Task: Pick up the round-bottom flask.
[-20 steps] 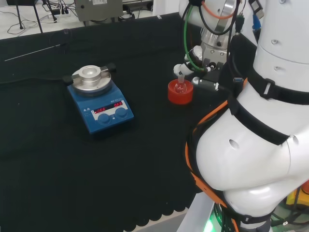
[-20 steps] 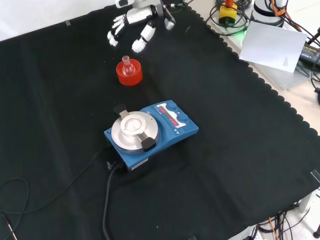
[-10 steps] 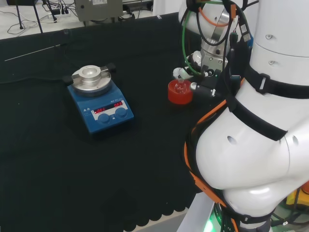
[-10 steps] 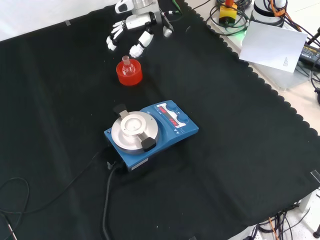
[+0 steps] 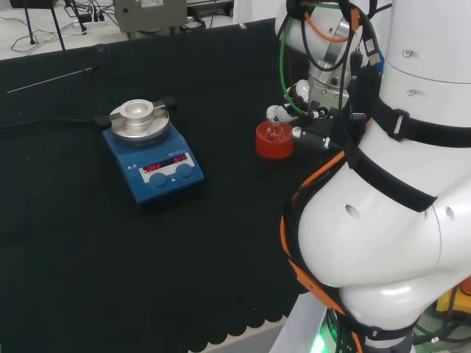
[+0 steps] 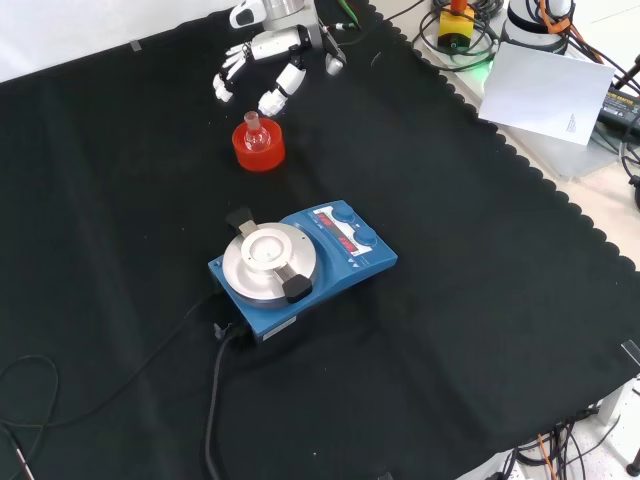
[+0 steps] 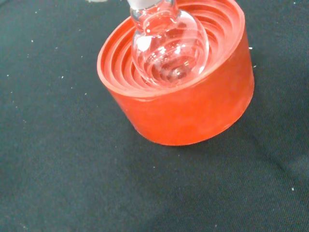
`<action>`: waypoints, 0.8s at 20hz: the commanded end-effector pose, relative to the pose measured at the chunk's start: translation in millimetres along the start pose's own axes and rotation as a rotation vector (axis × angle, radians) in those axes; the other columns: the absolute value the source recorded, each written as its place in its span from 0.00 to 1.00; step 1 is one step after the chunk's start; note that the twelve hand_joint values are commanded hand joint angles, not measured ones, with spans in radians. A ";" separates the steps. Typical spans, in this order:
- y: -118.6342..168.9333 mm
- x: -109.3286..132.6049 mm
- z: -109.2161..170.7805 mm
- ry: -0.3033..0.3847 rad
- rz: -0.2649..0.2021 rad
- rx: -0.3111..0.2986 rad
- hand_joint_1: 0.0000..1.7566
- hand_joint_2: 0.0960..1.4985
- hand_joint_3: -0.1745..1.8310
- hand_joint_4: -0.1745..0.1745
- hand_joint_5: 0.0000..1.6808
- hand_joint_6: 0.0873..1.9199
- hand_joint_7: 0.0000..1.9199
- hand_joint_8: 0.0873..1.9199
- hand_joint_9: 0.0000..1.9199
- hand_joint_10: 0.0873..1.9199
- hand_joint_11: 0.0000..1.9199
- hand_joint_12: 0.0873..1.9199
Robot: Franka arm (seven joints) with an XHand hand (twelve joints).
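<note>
One arm (image 5: 383,213) is at work, its white links bulking at the right of the head view. Next in size is the blue stirrer (image 6: 300,262), standing on the cloth (image 6: 480,330) well apart from the stand, nearer the camera in the front view, with its cable (image 6: 215,400) trailing off away from the stand; it is not in the hand's path. The hand (image 6: 272,55) hovers just beyond the stand in the front view, close but not touching, with fingers (image 6: 228,72) spread and nearly straight, holding nothing. The red ribbed stand (image 6: 259,148) carries the task's piece: the flask (image 6: 256,134), clear glass, seated bulb-down in the ring with its neck upright. In the wrist view the bulb (image 7: 169,48) sits squarely in the ribbed hollow of the stand (image 7: 193,106), and appears empty. Governing relation, in my judgement: the flask lies just ahead of and below the fingertips, long axis vertical, so the hand must come down and close round the neck or upper bulb. Nothing stands between hand and flask. Risk noted: glass may slip, and the stand may lift or shift with it.
</note>
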State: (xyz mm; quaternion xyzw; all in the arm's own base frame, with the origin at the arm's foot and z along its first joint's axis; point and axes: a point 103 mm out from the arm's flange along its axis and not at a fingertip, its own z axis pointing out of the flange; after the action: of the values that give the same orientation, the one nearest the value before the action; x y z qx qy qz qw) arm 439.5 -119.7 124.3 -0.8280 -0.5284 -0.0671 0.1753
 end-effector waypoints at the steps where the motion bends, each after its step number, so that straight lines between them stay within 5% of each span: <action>1: 0.5 -2.7 -2.5 0.004 0.005 -0.017 0.41 0.63 0.13 0.34 0.30 0.00 0.10 0.27 0.17 0.33 0.00 0.58; 16: 1.2 -3.3 12.3 0.016 -0.028 -0.024 0.41 0.62 0.13 0.34 0.30 0.00 0.10 0.27 0.17 0.33 0.00 0.58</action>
State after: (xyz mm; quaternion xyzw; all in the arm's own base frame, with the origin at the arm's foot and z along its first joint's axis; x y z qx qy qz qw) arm 438.6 -121.9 114.7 -0.8245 -0.5335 -0.0821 0.1695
